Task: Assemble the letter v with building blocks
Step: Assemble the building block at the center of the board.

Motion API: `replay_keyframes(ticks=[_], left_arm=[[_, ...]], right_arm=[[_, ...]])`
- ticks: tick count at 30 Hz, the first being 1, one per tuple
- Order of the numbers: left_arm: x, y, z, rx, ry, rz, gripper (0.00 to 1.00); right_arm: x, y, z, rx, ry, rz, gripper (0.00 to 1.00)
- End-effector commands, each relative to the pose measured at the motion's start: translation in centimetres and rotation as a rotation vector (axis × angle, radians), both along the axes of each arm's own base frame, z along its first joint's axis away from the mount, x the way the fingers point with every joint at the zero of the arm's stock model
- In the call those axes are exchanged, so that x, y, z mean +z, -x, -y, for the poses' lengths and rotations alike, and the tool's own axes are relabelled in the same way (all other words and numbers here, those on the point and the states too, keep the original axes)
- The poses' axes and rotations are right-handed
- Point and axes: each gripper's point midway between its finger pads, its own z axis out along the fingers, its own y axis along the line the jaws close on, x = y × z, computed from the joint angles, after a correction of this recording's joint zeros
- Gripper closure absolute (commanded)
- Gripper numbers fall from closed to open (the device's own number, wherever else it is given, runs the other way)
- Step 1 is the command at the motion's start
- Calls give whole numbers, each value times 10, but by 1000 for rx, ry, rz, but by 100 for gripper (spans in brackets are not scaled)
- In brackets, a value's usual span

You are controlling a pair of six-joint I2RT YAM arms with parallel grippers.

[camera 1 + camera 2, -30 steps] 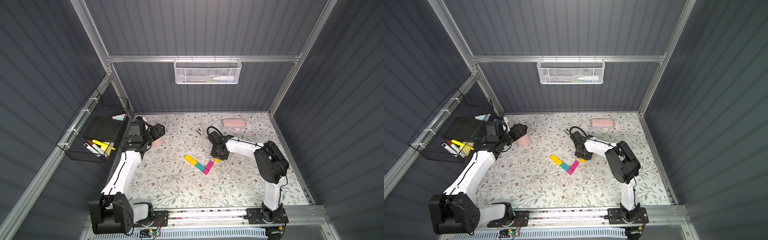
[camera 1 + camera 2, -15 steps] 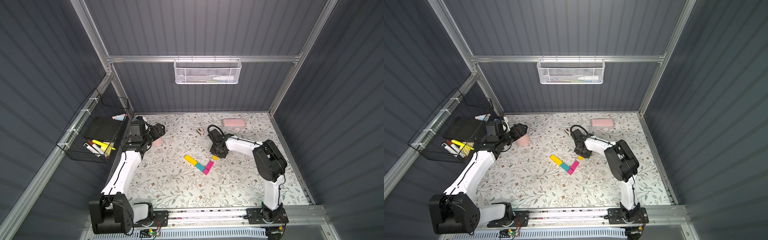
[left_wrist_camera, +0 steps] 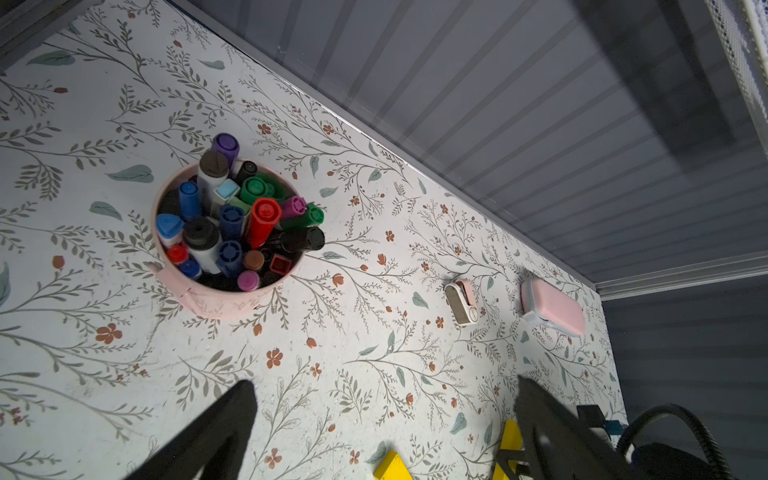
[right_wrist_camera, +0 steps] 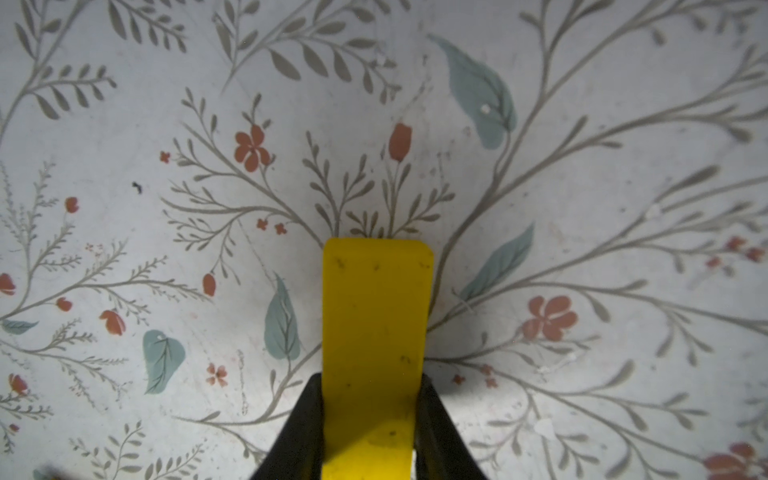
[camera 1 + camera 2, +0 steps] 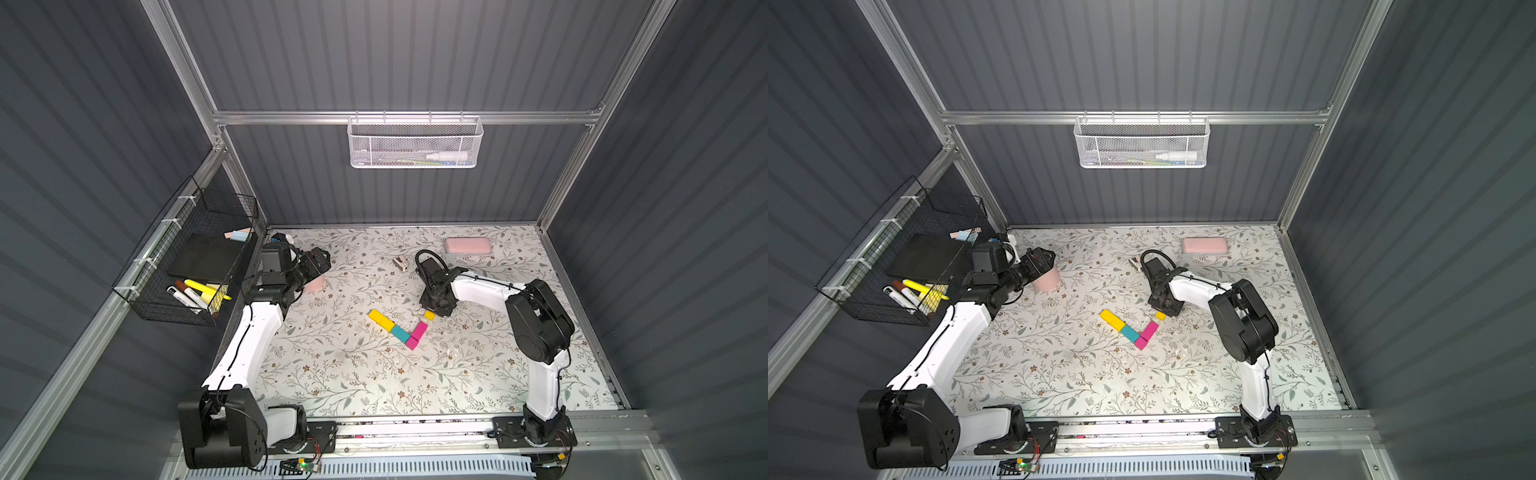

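We list two arms of one pattern: the left arm (image 5: 249,349) and the right arm (image 5: 482,286) each have smooth white link shells between bulky matt-black joint housings, a thin black cable (image 5: 245,332) run along the white shell, and a black base (image 5: 220,432) seated on a black plate (image 5: 505,430). We note a thick black cable loop (image 5: 428,255) at the right wrist and fine red wiring (image 5: 562,441) beside each base. We record the left pincer (image 3: 384,386) and the right pincer (image 4: 370,382) with plain black tapered fingers (image 3: 224,424).
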Motion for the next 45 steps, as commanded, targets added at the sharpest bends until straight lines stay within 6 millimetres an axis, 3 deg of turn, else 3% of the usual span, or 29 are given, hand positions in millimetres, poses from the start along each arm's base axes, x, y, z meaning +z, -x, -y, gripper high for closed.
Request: replay_keyframes(ticks=[1, 14, 20, 23, 27, 30, 36, 45], left_arm=[[5, 3, -1, -8, -4, 23, 1], [6, 4, -2, -5, -8, 25, 1], [5, 4, -2, -3, -9, 20, 1], [6, 4, -2, -3, -11, 23, 1], [4, 4, -3, -1, -12, 19, 1], [4, 4, -3, -1, -12, 19, 1], [5, 4, -4, 4, -20, 18, 1], [2, 4, -5, 8, -25, 12, 1]], right_arm=[[-16, 20, 6, 0, 31, -93, 73], [-11, 19, 5, 2, 30, -87, 52], [9, 16, 11, 9, 49, -36, 40], [30, 8, 20, 39, 91, 31, 28], [61, -7, 20, 165, 123, 132, 1], [68, -19, 15, 274, 111, 153, 1], [48, -35, 4, 385, -42, 93, 1], [33, -47, -7, 454, -68, 76, 1]])
